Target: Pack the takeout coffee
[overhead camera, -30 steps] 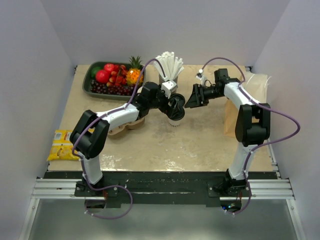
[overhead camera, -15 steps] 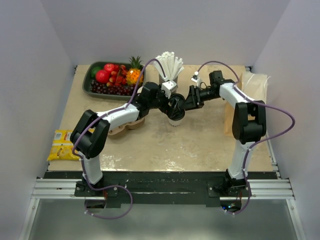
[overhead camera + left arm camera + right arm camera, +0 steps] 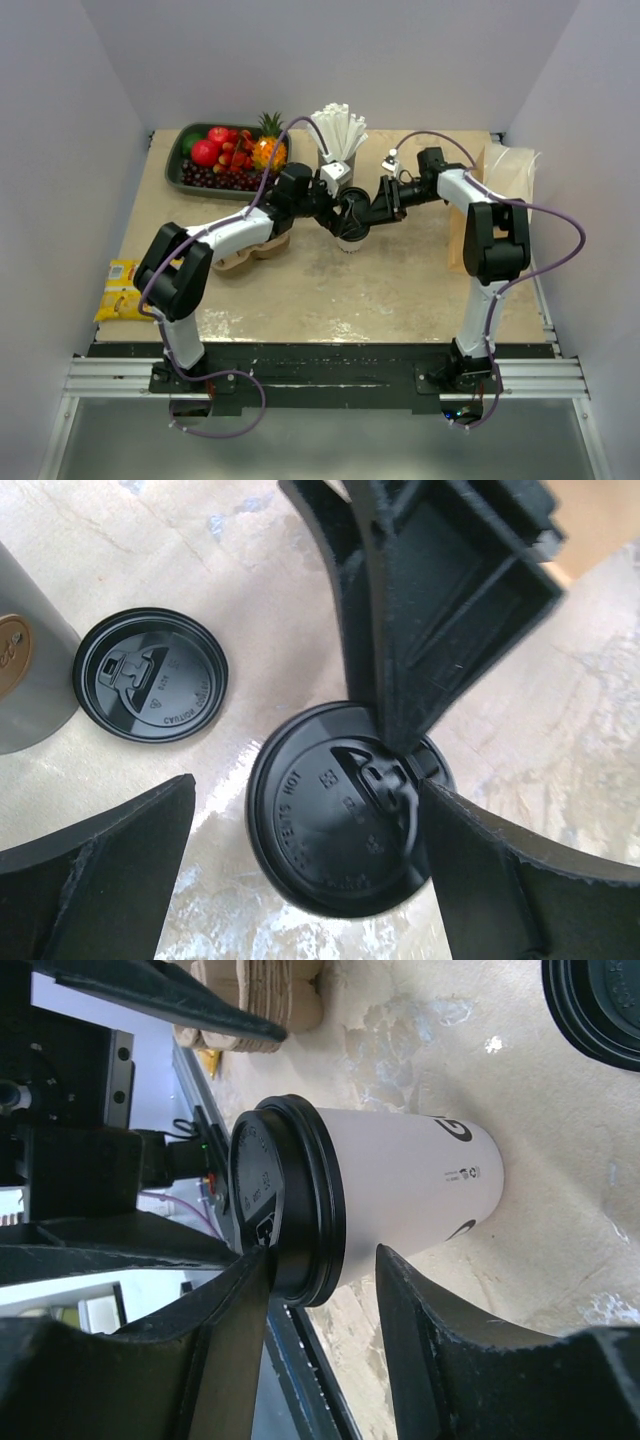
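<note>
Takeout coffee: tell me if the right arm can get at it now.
Probably yes: the right gripper flanks the takeout coffee at its lid rim; the open left gripper above leaves that side free.

Top view: takeout coffee (image 3: 350, 242) sits mostly under both grippers, with its black lid and low white wall showing.
Brown carrier (image 3: 245, 258) is half covered by the left arm (image 3: 225, 232).
Paper bag (image 3: 505, 165), far right, is partly behind the right arm (image 3: 490, 240).
Yellow packet (image 3: 125, 290), near left: print too small to read.
Left wrist view: grey cup (image 3: 30, 670) is cut by the left edge. The coffee's body is hidden beneath its lid.
Right wrist view: loose lid (image 3: 600, 1005) is cut by the corner. Whether the right gripper (image 3: 320, 1295) touches the cup, cannot tell.
</note>
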Motion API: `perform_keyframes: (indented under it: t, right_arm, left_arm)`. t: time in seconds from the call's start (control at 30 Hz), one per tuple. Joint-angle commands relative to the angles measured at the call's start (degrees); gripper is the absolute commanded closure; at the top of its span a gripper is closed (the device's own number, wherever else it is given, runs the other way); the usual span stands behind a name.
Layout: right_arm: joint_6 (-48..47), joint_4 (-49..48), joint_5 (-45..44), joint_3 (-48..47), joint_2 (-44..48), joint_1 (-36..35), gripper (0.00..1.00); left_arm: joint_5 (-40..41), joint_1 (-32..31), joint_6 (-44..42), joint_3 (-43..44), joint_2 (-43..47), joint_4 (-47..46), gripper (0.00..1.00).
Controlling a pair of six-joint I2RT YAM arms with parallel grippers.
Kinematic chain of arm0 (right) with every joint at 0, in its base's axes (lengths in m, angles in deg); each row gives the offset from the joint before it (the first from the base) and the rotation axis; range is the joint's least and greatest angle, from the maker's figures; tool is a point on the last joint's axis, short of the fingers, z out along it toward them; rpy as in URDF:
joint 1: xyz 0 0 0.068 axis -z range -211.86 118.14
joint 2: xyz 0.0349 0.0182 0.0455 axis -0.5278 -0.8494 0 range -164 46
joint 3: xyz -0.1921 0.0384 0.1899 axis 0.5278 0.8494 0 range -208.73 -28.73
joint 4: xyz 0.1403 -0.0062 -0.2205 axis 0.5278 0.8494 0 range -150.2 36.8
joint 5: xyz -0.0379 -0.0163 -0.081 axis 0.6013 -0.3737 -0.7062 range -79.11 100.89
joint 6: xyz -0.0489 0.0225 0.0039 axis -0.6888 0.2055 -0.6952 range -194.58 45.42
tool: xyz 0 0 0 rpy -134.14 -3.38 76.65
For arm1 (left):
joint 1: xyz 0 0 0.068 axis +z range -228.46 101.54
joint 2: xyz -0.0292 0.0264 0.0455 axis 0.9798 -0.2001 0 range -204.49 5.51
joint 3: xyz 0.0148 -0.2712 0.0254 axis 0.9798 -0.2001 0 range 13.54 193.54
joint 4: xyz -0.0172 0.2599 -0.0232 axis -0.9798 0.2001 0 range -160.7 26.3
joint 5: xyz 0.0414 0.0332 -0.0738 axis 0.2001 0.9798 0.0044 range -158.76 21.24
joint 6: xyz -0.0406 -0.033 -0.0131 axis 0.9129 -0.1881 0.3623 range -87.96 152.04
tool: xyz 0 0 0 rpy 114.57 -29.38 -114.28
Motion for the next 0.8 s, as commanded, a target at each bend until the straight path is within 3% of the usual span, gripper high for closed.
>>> perform_keyframes:
  t: [0.0,0.2,0.57,0.77]
  right_arm:
    - [-0.5,-0.7,-0.7,1.0,-2.5,-0.1,0.53]
    - [-0.5,-1.4,1.6,2.2,-3.8,-0.1,0.54]
    - [-1.0,-0.8,1.1,2.6,-6.7,-0.1,0.57]
    - [-1.7,-0.3,-0.4,2.7,-6.5,-0.1,0.57]
  left_arm:
    - [-6.4,1.7,-0.9,-1.9,5.6,0.1,0.03]
    - [-10.2,1.8,2.3,-3.8,4.4,-2.0,0.03]
    - [-9.7,1.9,3.4,-4.4,-0.5,-5.1,0.04]
    - [-16.4,4.7,8.8,-7.2,-1.2,-8.9,0.06]
